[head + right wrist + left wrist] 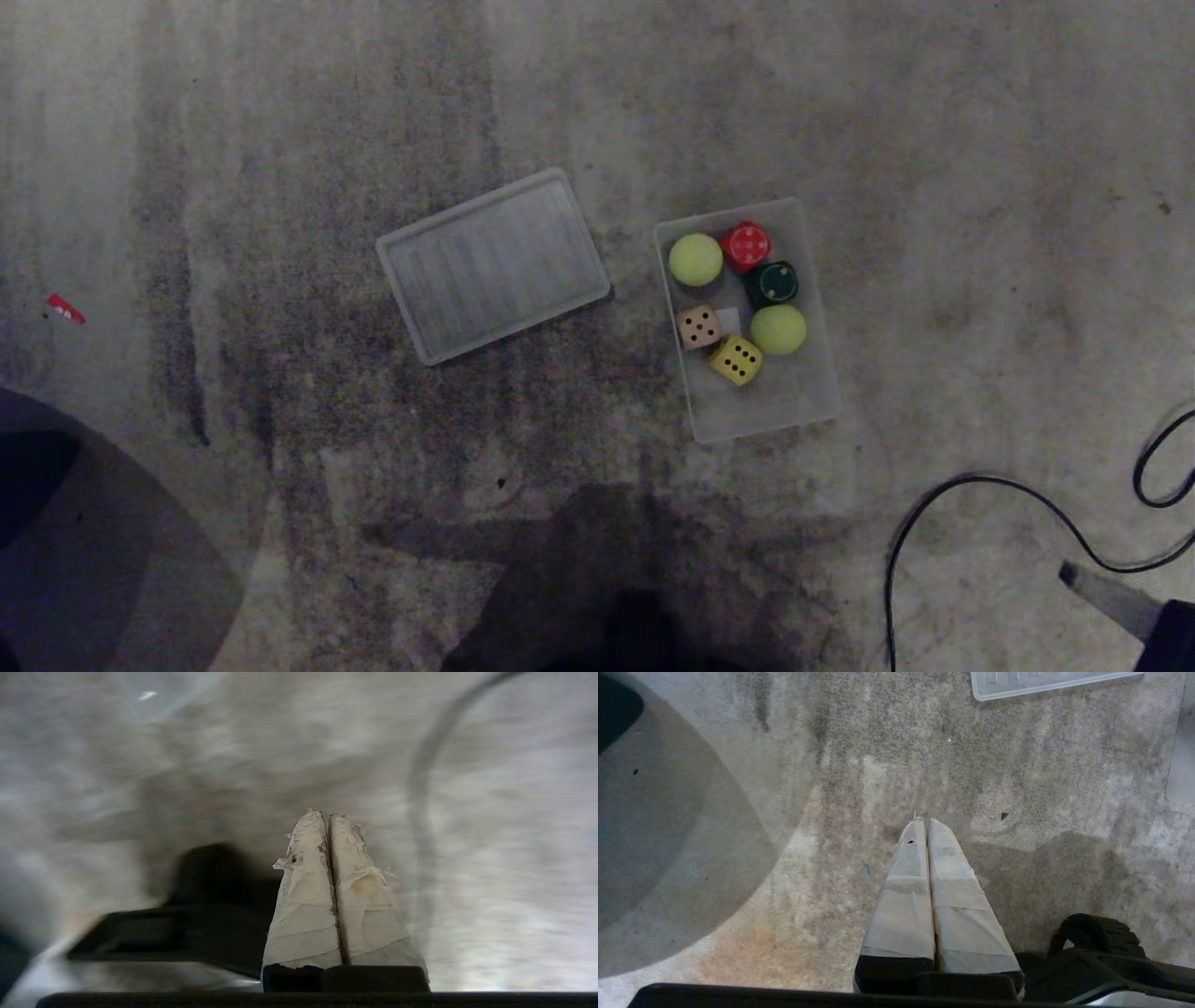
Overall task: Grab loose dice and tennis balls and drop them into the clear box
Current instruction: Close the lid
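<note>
The shallow translucent plastic clear box (803, 392) lies on the stained grey floor (280, 140), right of the middle of the head view. Inside it are six things, crowded toward its far end: a fuzzy yellow-green tennis ball (695, 259) at the far left corner, a red die with pale dots (747, 245) touching it on the right, a dark green die (771, 284) just beside the red one, a second yellow-green tennis ball (778, 329) below that, a beige die with dark dots (698, 327) against the left wall, and a yellow die with dark dots (736, 359) just beside the beige one. The near end of the box holds nothing.

A clear ribbed plastic lid (493, 264) lies flat on the floor to the left of the box, apart from it. A black cable (980, 485) curls across the floor near the right edge.

The left claw (927, 823) hangs above bare floor, its taped fingers pressed together, empty. The right claw (325, 816) is likewise pressed together and empty, near the cable.
</note>
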